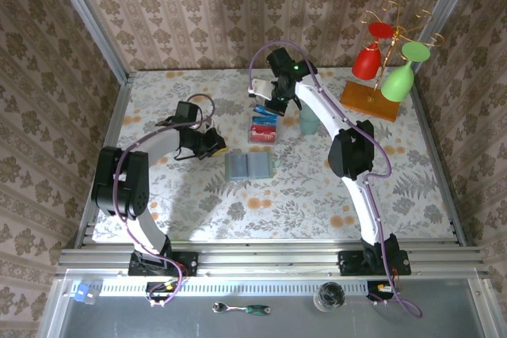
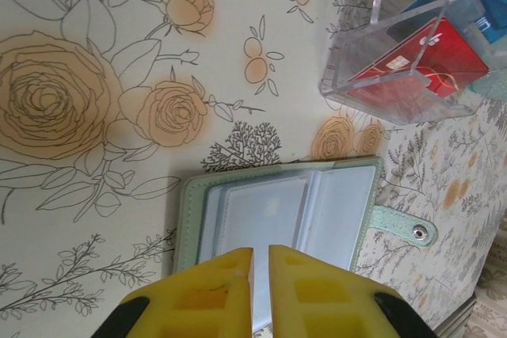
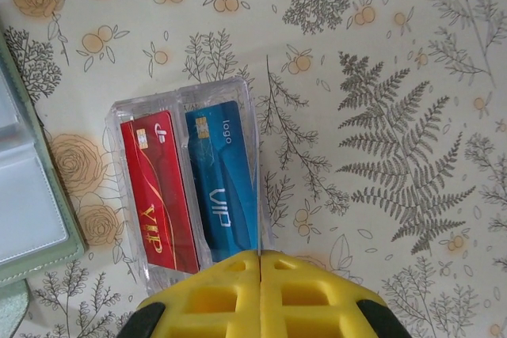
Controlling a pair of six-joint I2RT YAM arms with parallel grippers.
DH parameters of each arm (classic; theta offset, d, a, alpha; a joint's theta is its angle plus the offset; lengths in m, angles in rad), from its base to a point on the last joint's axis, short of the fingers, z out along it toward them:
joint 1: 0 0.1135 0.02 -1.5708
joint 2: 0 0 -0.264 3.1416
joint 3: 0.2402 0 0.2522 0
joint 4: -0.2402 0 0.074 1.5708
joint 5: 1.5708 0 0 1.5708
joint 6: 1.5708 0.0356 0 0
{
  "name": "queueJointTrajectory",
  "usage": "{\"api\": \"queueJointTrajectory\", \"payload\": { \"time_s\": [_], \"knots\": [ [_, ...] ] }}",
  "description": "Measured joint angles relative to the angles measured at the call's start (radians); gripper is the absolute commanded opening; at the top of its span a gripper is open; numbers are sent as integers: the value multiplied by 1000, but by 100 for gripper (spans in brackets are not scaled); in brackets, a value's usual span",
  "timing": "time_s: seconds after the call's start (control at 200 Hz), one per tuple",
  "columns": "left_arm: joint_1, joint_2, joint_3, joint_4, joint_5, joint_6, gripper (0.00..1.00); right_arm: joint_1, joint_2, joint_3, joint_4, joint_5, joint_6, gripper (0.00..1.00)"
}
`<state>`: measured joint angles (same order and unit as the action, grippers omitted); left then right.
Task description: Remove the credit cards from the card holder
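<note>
- Left arm [image 1: 127,184] – folded tight, elbow out to the left, forearm reaching right across the table.
- Left gripper [image 2: 260,252] – pointing down, its yellow fingers [image 2: 206,290] nearly together with only a thin slit between them.
- Right arm [image 1: 352,152] – stretched far forward and leaning left, wrist bent down.
- Right gripper [image 3: 260,256] – fingers pressed flush together, no gap.

Credit cards [image 3: 226,184] in tray [image 3: 182,93] behind card holder [image 2: 277,211]; cup [image 1: 308,122] right of tray.
</note>
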<state>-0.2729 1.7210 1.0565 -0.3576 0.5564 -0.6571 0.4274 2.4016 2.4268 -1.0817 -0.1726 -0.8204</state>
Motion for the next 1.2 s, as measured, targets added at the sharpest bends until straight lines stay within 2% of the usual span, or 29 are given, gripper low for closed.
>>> {"api": "queueJointTrajectory", "payload": {
  "time_s": [0.06, 0.265, 0.73, 0.96, 1.2],
  "knots": [
    [0, 1, 0, -4, 0, 0, 13, 0, 7, 0, 0, 0, 0, 0],
    [0, 1, 11, -9, 0, 0, 13, 0, 10, 0, 0, 1, 0, 12],
    [0, 4, 12, -7, 16, 0, 13, 0, 1, -28, 11, 4, 43, 15],
    [0, 19, 15, -2, 23, 0, 13, 12, -79, -178, 85, -35, 187, 18],
    [0, 21, 15, 23, 27, -2, 13, 59, -233, -417, 259, -90, 460, 20]
  ]
}}
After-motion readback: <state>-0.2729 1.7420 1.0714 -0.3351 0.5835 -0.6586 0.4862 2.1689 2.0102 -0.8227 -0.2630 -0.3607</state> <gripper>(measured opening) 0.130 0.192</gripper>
